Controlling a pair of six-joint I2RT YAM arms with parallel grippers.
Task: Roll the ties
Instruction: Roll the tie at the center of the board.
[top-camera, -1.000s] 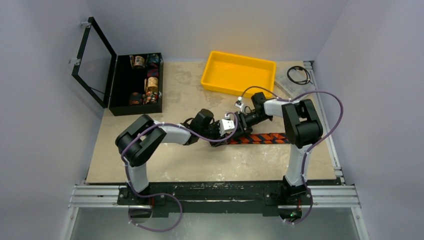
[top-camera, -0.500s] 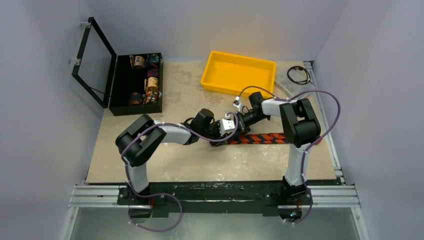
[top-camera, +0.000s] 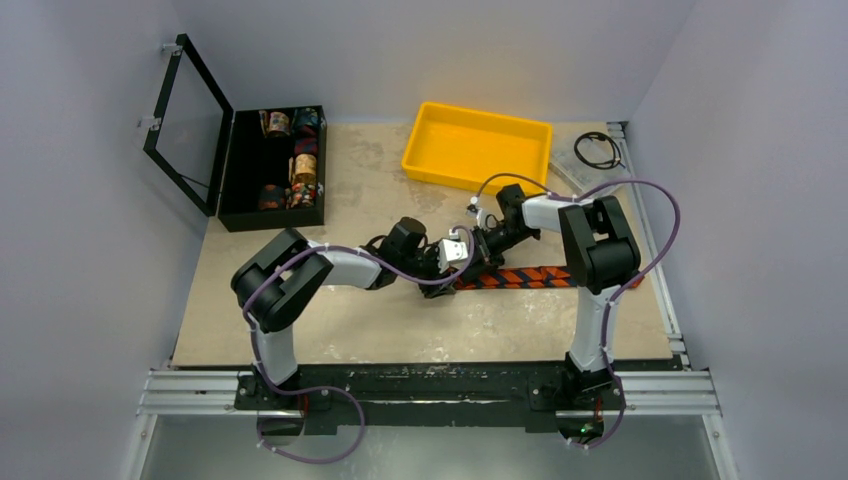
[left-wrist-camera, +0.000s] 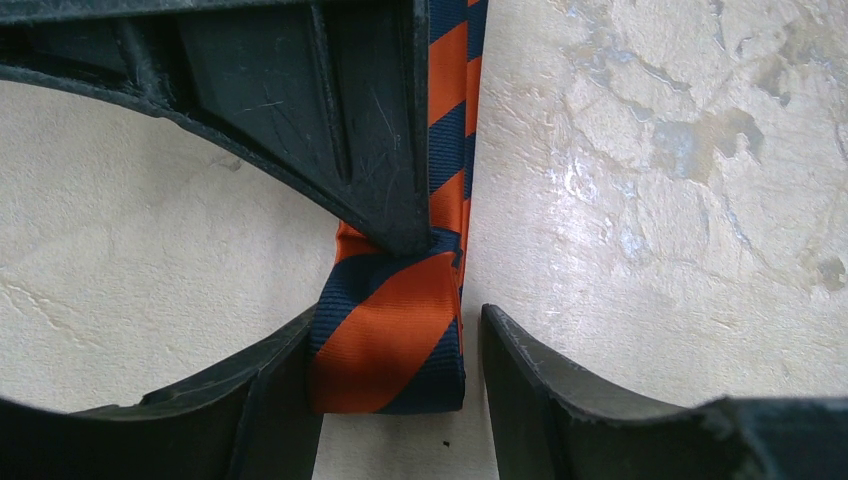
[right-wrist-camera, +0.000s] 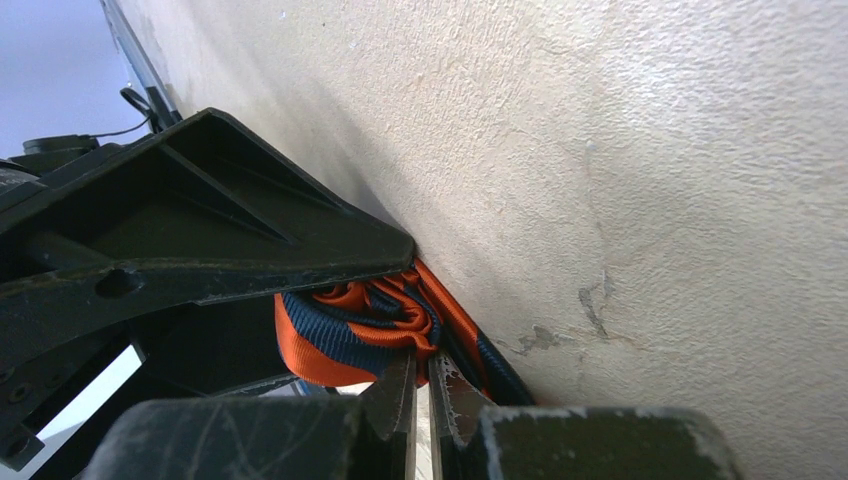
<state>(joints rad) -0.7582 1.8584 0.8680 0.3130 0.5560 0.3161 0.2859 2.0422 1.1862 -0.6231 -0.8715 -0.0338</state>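
The tie (top-camera: 525, 276) lies as an orange and navy striped strip across the mat, its left end rolled up. In the left wrist view that rolled end (left-wrist-camera: 390, 350) sits inside my left gripper (left-wrist-camera: 395, 330), which is open: the left finger touches the fabric and the right finger (left-wrist-camera: 530, 370) stands a little apart. My right gripper (right-wrist-camera: 422, 360) is shut, its tips pinched into the roll's folds (right-wrist-camera: 340, 335). One of its fingers (left-wrist-camera: 380, 150) reaches down onto the roll from above. Both grippers meet at mid-table (top-camera: 466, 268).
A yellow tray (top-camera: 477, 146) stands behind the grippers. At the back left an open black box (top-camera: 245, 170) holds several patterned fabric rolls, its lid (top-camera: 185, 120) raised. A black cable (top-camera: 598, 150) lies at the back right.
My right gripper has shut on the roll's folds and shifted slightly left. My left gripper's jaws have opened wider around the roll.
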